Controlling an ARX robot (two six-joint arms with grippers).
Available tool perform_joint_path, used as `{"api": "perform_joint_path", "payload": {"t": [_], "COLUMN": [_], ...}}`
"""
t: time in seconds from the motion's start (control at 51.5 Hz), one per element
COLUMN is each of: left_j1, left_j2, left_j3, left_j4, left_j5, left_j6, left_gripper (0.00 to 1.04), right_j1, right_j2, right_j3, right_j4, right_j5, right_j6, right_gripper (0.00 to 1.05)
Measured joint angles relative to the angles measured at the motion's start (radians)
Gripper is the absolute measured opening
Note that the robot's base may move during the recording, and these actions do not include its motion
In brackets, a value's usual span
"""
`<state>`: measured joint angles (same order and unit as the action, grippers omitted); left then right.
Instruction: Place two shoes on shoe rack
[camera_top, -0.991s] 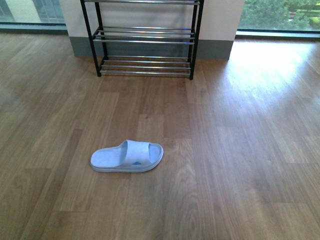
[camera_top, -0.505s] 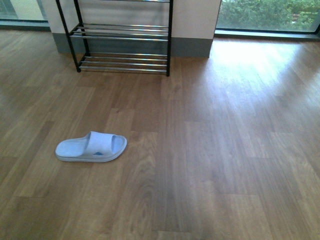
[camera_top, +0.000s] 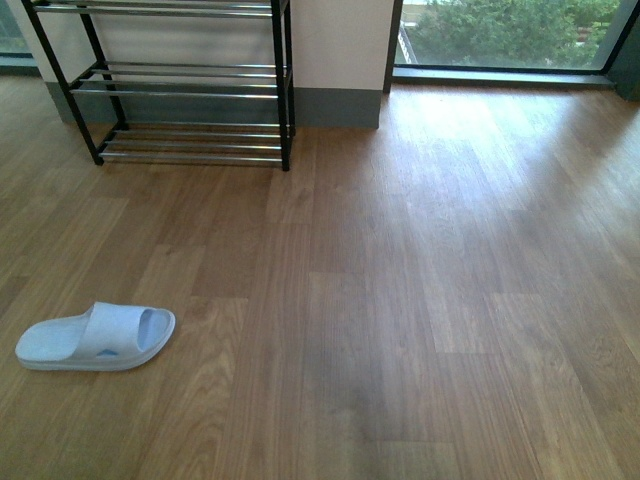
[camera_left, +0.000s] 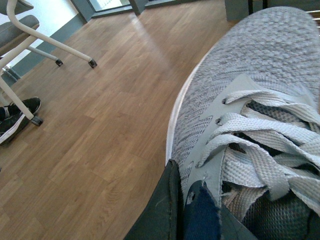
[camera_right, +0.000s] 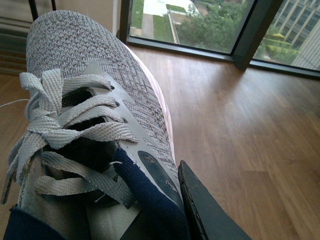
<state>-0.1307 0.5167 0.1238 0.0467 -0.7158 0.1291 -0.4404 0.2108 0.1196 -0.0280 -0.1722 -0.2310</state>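
Left hand grips the first sneaker. One dark finger lies flat against the outer side, just by the navy collar, and the other finger is hidden. The grey knit toe fills the left wrist view, with the pale laces crossing loosely over the tongue. Beyond it the wooden floor runs off to the white legs of a chair. A black shoe with a white sole lies beside one of those legs.

Right hand holds the second sneaker the same way. A dark finger presses the outside of the navy collar and its partner is out of sight. The laces of this sneaker are tied in a bow. Past its toe stands a tall window with trees outside.

In the front view the shoe rack stands at the far left against the wall, with a black frame and tiers of thin chrome rods. A pale blue slide slipper lies flat on the floor at the near left, well apart from the rack, with its heel toward the left edge. Daylight from another window brightens the boards at the far right.
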Motion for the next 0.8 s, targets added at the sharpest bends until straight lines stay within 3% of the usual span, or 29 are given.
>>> {"api": "perform_joint_path", "payload": {"t": [0.797], "left_j1": [0.0], "left_j2": [0.0], "left_j3": [0.0], "left_j4": [0.0], "left_j5": [0.002], "left_j6": [0.0], "left_gripper": [0.02], "right_j1": [0.0], "right_j2": [0.001], "right_j3": [0.0], "right_j4": [0.0], "right_j5": [0.003], "right_j6": [0.0], "right_gripper": [0.01]}}
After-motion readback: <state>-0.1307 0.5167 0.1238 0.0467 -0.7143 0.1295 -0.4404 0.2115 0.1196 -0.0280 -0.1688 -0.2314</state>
